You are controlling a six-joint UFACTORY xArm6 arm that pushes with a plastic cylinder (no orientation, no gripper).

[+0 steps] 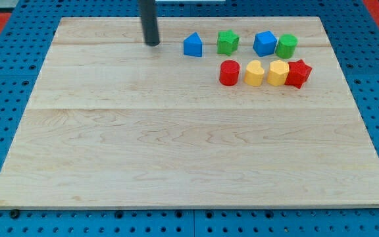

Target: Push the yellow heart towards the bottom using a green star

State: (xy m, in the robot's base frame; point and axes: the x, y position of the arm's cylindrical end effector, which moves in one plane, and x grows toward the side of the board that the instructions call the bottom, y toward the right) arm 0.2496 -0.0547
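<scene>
The tip [152, 43] is resting on the desk [176, 151] near the view's top, well left of every block — there is no gripper here, just the bare rod. The green star [227, 42] is sitting just right of the blue block [193, 45]; the yellow heart [254, 74] is lying below and right of it, between the red cylinder [229, 72] and a yellow block [278, 72]. Pushing looks not yet begun — next I'd judge the tip needs to get above the star.

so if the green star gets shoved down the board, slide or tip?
Likely slides: the green star looks squat and sits flat on the smooth wooden board. It may rotate off my tip, given its points. Probably light and rigid.
</scene>
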